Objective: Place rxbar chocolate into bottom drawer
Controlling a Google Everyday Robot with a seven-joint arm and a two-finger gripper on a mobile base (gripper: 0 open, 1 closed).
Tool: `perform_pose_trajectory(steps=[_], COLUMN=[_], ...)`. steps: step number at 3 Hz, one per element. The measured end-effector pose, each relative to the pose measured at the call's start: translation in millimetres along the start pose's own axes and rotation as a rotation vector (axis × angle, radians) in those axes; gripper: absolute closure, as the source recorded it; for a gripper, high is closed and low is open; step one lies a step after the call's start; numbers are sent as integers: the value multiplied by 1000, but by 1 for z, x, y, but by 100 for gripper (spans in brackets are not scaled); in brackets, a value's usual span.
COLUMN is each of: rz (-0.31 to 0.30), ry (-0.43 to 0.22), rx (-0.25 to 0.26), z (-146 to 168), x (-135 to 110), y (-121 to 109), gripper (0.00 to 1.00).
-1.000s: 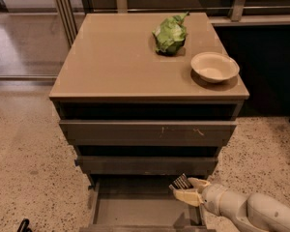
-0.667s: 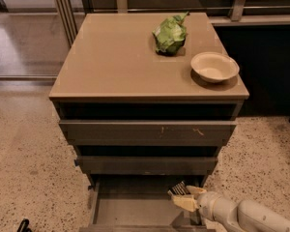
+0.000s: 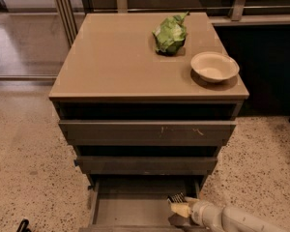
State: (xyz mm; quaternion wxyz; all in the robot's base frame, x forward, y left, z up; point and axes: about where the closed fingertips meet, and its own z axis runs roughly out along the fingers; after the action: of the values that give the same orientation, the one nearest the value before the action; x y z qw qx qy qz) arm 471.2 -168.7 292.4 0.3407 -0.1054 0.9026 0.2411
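Three drawers stack in the grey-brown cabinet (image 3: 116, 57), which stands on a speckled floor (image 3: 24, 149). The upper two sit nearly closed, while the bottom drawer (image 3: 130, 211) is pulled out, its shallow tray open to the camera. The robot's pale arm (image 3: 241, 220) reaches in from the lower right. On the cabinet top, well apart from the work, a wrinkly green bag (image 3: 170, 34) stands toward the back, and a shallow cream bowl (image 3: 214, 66) rests near it by the right edge. The gripper (image 3: 179, 206) hangs low over the right side of the open tray, close to its front edge. At its tip shows a small dark piece with pale stripes, most likely the rxbar chocolate (image 3: 176, 197), so the bar seems to be inside the drawer's bounds. The claw pinches it. The bar should be light, flat and slightly bendy, with a slick wrapper. It is best held across its narrow width near the middle, and a low drop should not harm it.
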Motion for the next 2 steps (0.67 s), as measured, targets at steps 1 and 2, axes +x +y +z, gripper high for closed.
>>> perform_pose_trajectory(steps=[1, 2], rz=[33, 42], ry=[54, 131], rx=[25, 26], z=[33, 72], x=[24, 42], y=[-16, -31], gripper=[100, 100])
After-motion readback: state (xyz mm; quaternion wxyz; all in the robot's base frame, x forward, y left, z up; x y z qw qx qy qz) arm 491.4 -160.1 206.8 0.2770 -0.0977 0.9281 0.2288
